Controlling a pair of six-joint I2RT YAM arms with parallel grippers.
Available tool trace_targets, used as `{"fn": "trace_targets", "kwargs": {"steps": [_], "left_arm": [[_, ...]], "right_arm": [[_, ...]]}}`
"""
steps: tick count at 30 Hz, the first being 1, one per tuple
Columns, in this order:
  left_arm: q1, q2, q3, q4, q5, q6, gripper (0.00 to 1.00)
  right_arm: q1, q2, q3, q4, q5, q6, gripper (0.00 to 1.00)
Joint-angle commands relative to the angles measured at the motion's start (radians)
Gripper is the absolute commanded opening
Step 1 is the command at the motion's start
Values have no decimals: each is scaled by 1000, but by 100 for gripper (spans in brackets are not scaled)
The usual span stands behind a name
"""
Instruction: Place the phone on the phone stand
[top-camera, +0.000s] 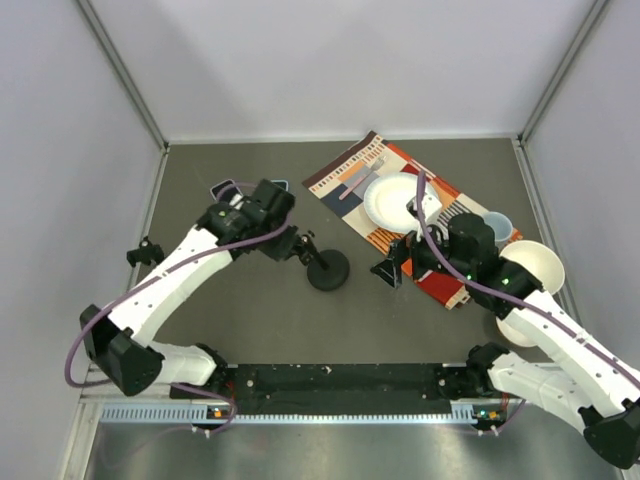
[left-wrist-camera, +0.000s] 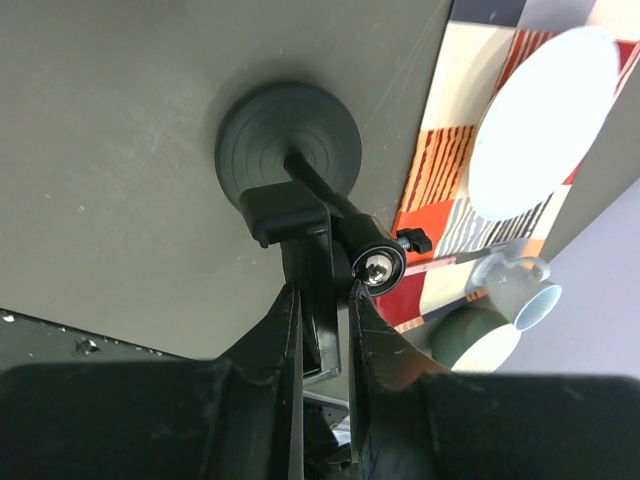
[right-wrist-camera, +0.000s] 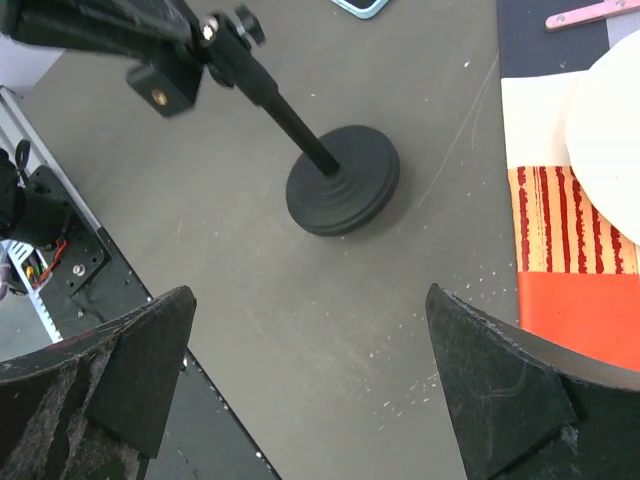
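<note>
The phone (right-wrist-camera: 360, 6) lies flat on the table (top-camera: 250, 320); only its light-blue edge shows at the top of the right wrist view. It is apart from the phone stand (top-camera: 328, 270), whose round black base sits at the middle of the overhead view, with its stem slanting up to the left. The left gripper (left-wrist-camera: 322, 290) is closed on the black bracket at the top of that stem, one finger on each side. The right gripper (right-wrist-camera: 308, 310) hangs right of the base with its fingers spread wide and nothing between them. Further right lies a patterned mat (top-camera: 350, 180) with a white plate (top-camera: 392, 200) on it.
</note>
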Motion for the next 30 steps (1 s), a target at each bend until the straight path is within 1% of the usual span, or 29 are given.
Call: {"fn": "trace_targets", "kwargs": {"steps": [1, 6, 7, 9, 10, 11, 12, 13, 14, 15, 16, 17, 19, 20, 21, 23, 24, 25, 27, 28, 29, 30], "left_arm": [[-121, 46, 99, 65, -167, -177, 0], [-236, 191, 220, 4, -219, -216, 0], [-247, 203, 223, -7, -227, -251, 0], [-267, 217, 196, 16, -247, -265, 0], [-270, 214, 183, 77, -244, -247, 0], [-271, 209, 171, 102, -236, -242, 0], [-271, 209, 154, 120, -225, -237, 5], [-271, 206, 151, 145, -221, -222, 8], [-273, 208, 149, 153, -216, -211, 15], [-273, 209, 153, 156, -213, -201, 30], [-274, 206, 153, 156, -205, -190, 37], [-273, 205, 153, 157, -202, -181, 42], [-273, 185, 148, 180, -187, -144, 61], [-273, 177, 140, 194, -184, -130, 63], [-273, 166, 134, 205, -178, -112, 82], [-273, 128, 127, 232, -164, -64, 84], [-273, 110, 113, 243, -162, -17, 84], [-271, 62, 102, 255, -173, 12, 84], [-271, -1, 45, 307, -196, 81, 84], [-271, -85, 15, 350, -211, 179, 84], [-273, -132, -72, 407, -208, 245, 84], [-271, -183, -119, 524, -204, 357, 84]], "right_arm": [[14, -14, -16, 76, 12, 20, 99], [14, -21, -27, 73, 49, 37, 99], [13, -27, -28, 73, 52, 38, 99], [14, -34, -30, 72, 64, 40, 99], [13, -44, -33, 72, 64, 40, 99], [14, -51, -32, 70, 66, 40, 99], [14, -54, -33, 69, 67, 35, 99], [14, -59, -33, 67, 70, 32, 99], [14, -64, -38, 66, 70, 32, 99], [13, -64, -38, 66, 70, 29, 99], [14, -59, -44, 66, 61, 28, 99], [14, -47, -48, 67, 49, 28, 99], [20, -31, -61, 70, 27, 37, 99], [29, -19, -67, 78, 27, 43, 99], [40, -18, -71, 89, 30, 46, 99], [80, -14, -81, 102, 70, 51, 99], [92, -10, -82, 110, 87, 54, 99], [103, -4, -79, 119, 116, 55, 99], [135, 24, -71, 133, 164, 66, 97], [146, 36, -56, 132, 225, 72, 96], [170, 48, -50, 136, 254, 87, 91], [181, 79, -42, 144, 280, 95, 90]]}}
